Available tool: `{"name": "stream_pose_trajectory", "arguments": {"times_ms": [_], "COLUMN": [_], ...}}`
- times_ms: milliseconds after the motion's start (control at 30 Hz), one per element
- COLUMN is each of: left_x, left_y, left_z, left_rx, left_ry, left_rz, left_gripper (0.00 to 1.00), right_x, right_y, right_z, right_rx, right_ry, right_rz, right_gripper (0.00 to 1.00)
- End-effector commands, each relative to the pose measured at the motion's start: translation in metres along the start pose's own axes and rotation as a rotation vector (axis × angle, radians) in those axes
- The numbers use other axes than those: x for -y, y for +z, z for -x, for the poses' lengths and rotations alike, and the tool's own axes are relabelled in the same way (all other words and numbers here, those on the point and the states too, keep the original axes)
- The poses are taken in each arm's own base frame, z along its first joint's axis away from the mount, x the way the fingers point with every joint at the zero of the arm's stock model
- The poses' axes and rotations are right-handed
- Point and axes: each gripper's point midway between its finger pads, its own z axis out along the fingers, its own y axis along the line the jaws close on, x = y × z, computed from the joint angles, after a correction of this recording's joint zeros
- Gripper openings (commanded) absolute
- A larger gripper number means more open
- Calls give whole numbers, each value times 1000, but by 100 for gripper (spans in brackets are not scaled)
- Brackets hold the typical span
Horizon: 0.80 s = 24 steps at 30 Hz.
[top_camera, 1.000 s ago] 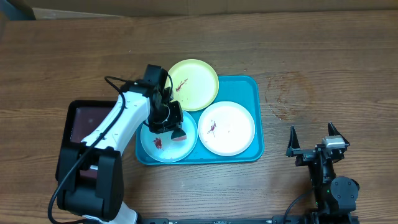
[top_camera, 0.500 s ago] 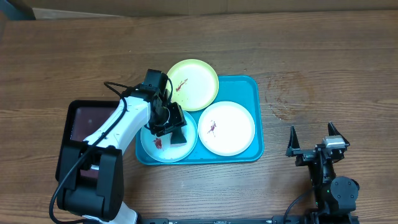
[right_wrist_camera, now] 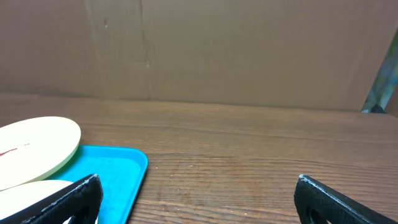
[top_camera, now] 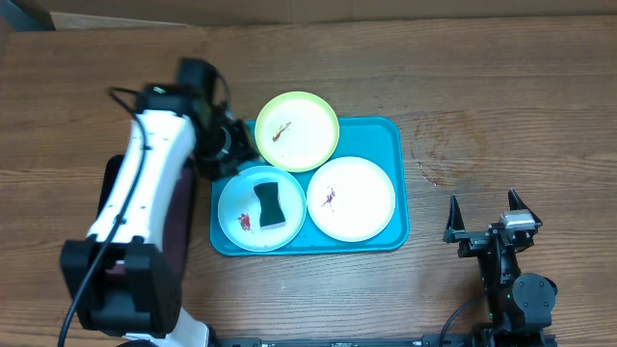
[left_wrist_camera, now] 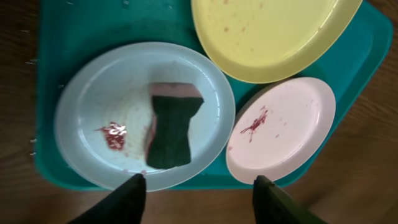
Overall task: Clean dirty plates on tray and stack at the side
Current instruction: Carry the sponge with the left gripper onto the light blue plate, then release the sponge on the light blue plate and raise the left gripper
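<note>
The turquoise tray holds three plates. A dark sponge lies on the light blue plate, next to a red smear. The white plate carries a small red smear. The yellow-green plate, with brownish marks, overlaps the middle of the tray's back edge. My left gripper hovers off the tray's left back side. In the left wrist view it stands open and empty above the sponge and blue plate. My right gripper rests open at the front right, away from the tray.
A dark maroon-black tray lies left of the turquoise tray, mostly under my left arm. Bare wooden table surrounds both trays. The right wrist view shows the turquoise tray's corner and a brown wall behind the table.
My left gripper opened and let go of the sponge, which now lies on the blue plate. The left arm lifted and swung back to the left. The right arm has not moved.
</note>
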Motion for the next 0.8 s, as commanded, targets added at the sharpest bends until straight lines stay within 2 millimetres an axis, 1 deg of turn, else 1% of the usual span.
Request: {"name": "stream_pose_trajectory", "arguments": {"times_ms": [0,33,100,133,233,467,533,567,633,767], "left_x": [-11,-14,-18,-21,-32,-45,-54,-63,-69,-72], "left_y": [-28,-30,-30,-29,-29,-31,-34,-37,-39,-40], "left_z": [12,12,10,10,14,18,23,26,29,32], "left_rx": [55,50,40,42,62,85,108,129,143,151], "left_ry": [34,41,73,77,72,69,59,28,0,-8], "left_rz": [27,30,41,57,123,194,245,285,307,304], "left_gripper": [64,73,98,100,100,100,100,100,100,100], "right_x": [-1,-1,-1,-1,-1,-1,-1,-1,-1,-1], "right_y": [0,0,0,0,0,0,0,0,0,0], "right_z": [-2,-2,-2,-2,-2,-2,-2,-2,-2,-2], "right_rx": [5,5,5,5,5,5,5,5,5,5], "right_ry": [-1,-1,-1,-1,-1,-1,-1,-1,-1,-1], "right_rz": [4,4,4,4,4,4,4,4,4,4], "right_gripper": [100,100,100,100,100,100,100,100,100,100]}}
